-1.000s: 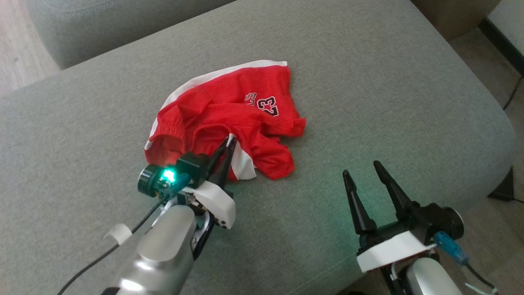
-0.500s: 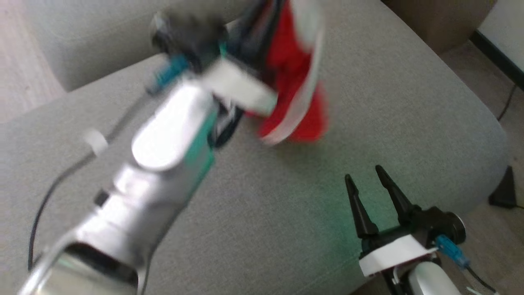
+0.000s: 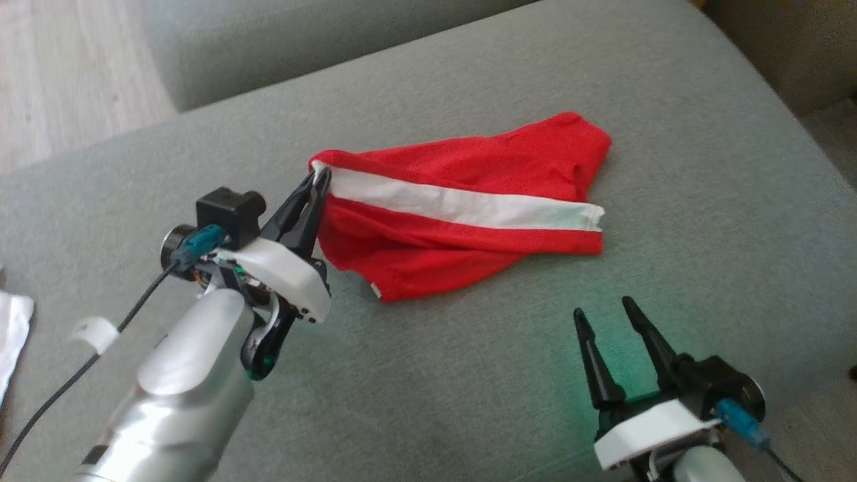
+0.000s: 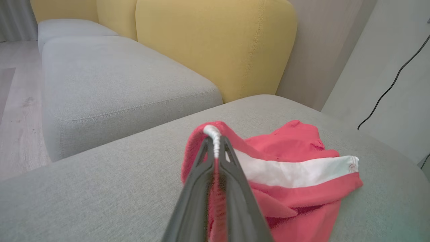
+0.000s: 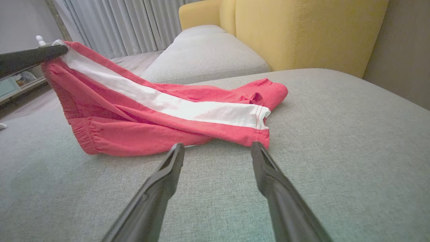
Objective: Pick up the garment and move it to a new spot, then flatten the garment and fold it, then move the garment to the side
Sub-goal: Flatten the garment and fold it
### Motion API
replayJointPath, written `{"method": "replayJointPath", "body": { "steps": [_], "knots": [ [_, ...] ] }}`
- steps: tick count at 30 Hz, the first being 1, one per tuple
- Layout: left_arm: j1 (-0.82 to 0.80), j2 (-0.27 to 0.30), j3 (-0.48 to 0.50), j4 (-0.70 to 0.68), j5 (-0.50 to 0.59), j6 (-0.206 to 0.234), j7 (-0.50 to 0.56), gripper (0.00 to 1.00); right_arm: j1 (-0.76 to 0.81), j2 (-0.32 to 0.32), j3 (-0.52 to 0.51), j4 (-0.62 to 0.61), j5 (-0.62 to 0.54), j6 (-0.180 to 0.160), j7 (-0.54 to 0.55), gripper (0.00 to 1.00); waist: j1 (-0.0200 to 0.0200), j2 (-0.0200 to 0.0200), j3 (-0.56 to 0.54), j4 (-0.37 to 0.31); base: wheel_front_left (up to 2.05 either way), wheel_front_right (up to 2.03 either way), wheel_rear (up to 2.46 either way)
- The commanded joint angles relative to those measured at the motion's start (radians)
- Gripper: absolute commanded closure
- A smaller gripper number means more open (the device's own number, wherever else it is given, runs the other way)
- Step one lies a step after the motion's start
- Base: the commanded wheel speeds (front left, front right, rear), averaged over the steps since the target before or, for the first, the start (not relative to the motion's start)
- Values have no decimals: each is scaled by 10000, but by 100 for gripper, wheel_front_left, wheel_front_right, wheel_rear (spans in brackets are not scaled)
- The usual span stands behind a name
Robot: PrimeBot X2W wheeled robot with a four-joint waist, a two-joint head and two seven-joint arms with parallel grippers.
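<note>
The garment (image 3: 462, 201) is a pair of red shorts with a white side stripe, stretched across the grey cushion (image 3: 469, 375). My left gripper (image 3: 320, 179) is shut on its left corner and holds that end raised, while the right end rests on the cushion. In the left wrist view the fingers pinch the white-edged fabric (image 4: 215, 141), with the garment (image 4: 295, 168) trailing to the right. My right gripper (image 3: 604, 311) stands open near the cushion's front, just short of the garment's lower edge. From the right wrist camera its open fingers (image 5: 216, 148) point at the garment (image 5: 161, 111).
A second grey cushion (image 4: 111, 77) lies beyond a gap at the far left, with yellow backrests (image 4: 215, 43) behind. Wooden floor (image 3: 67, 73) shows at the upper left. A white cloth (image 3: 13, 328) lies at the left edge. Curtains (image 5: 114, 23) hang in the background.
My left gripper lifted the crumpled garment, swung it up and over, and now holds it spread out rightward with the stripe showing. The head view has shifted. The right gripper stayed open.
</note>
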Motion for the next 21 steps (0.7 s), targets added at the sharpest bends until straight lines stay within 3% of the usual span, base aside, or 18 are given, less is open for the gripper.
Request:
{"method": "replayJointPath", "body": {
  "steps": [1, 11, 21],
  "knots": [
    [-599, 349, 344, -346, -77, -47, -173, 100, -526, -39, 61, -70, 96, 67, -40, 0, 1, 0, 325, 319, 0, 0, 0],
    [-717, 1107, 398, -339, 75, -68, -273, 100, -1759, -39, -462, 965, 686, 67, -40, 0, 1, 0, 881, 954, 0, 0, 0],
    [-1116, 1279, 337, -387, 118, -98, -264, 100, -3578, -39, -577, 2314, 1639, 67, -40, 0, 1, 0, 1273, 1407, 0, 0, 0]
  ]
}}
